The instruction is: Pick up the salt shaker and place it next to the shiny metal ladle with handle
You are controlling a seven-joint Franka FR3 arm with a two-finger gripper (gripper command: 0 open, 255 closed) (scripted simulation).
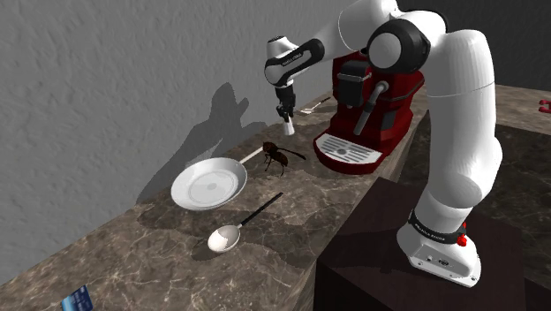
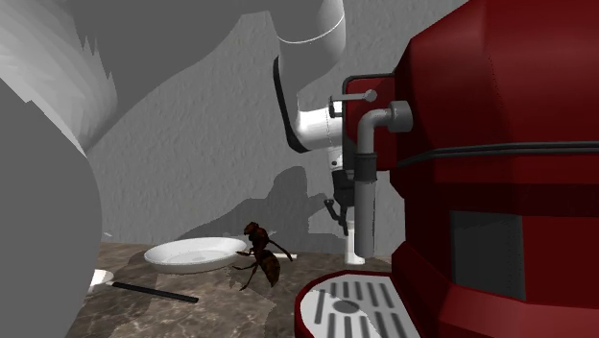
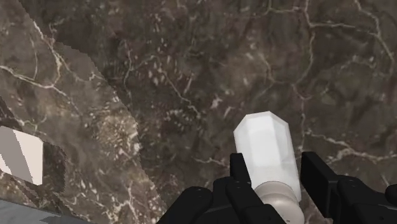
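Starting at the shoulder view's left, the ladle (image 1: pixel 225 237) lies on the marble tabletop (image 1: pixel 159 256), its pale bowl toward the near edge and its dark handle running up to the right. Just beyond it sits a white pan (image 1: pixel 209 185), and beside the pan's handle stands a brown wasp figure (image 1: pixel 276 157). Further right, in front of the red espresso machine (image 1: pixel 366 115), the jaws point downward with the white salt shaker (image 1: pixel 286 122) between them. In the wrist view they are partly closed and appear to clasp it by its sides, its far end reaching past the fingertips. Whether its base is off the tabletop I cannot tell.

The step in hand looks like the grasp, or the very start of the lift. The next move, as I judge it, calls for raising the shaker clear, carrying it toward the shoulder view's left above the wasp and pan, and setting it upright on bare marble just beside the ladle, off its handle.
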